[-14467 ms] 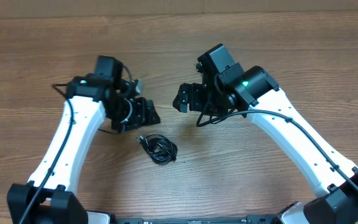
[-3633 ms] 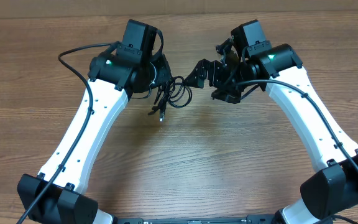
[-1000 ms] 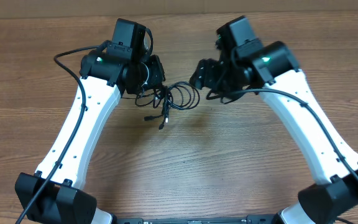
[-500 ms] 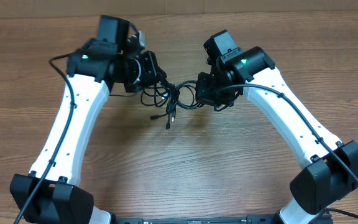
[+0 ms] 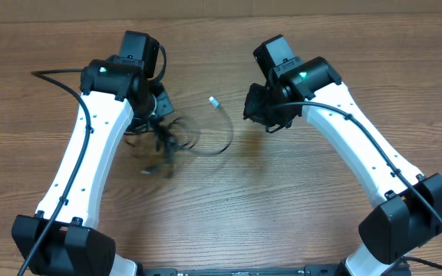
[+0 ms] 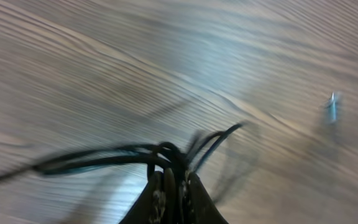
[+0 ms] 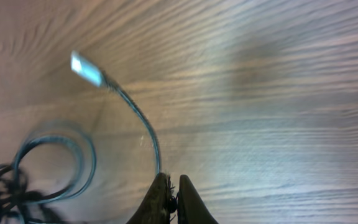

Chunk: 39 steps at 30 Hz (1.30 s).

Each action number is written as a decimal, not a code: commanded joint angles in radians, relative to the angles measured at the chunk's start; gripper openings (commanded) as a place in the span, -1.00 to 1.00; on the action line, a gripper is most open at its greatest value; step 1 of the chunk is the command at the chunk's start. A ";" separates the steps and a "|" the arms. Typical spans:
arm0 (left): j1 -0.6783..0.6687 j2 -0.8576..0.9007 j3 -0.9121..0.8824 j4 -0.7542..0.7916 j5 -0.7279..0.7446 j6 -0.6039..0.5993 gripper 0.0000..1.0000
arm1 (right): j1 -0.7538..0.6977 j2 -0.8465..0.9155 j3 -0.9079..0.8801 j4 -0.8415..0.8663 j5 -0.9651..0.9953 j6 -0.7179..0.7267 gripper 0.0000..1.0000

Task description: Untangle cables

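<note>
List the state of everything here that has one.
Thin black cables: partly tangled, one long loop spread rightward.
Silvery plug end: free, clear of the tangle.
Left gripper: shut on the cables' tangled part.
Right gripper: shut, empty, beside the cables' long loop.

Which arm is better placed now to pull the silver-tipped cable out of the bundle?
Right. The right end effector is shut just beside the silver-tipped cable; it is empty. The left end effector is shut on the bundle, so it should anchor.
</note>
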 commanded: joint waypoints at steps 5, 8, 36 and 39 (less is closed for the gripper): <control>0.010 0.007 0.009 0.097 0.235 0.042 -0.92 | -0.010 -0.064 0.012 0.008 0.029 0.003 -0.92; 0.010 0.007 0.009 0.200 0.558 0.148 -0.92 | -0.010 -0.064 0.012 0.009 -0.053 -0.074 -0.92; 0.010 0.008 0.009 0.175 0.363 0.102 -0.89 | -0.022 -0.023 0.005 -0.008 -0.083 -0.097 -0.92; 0.010 0.008 0.009 0.107 0.196 0.102 -0.76 | -0.031 -0.046 0.021 -0.050 0.082 -0.008 -0.92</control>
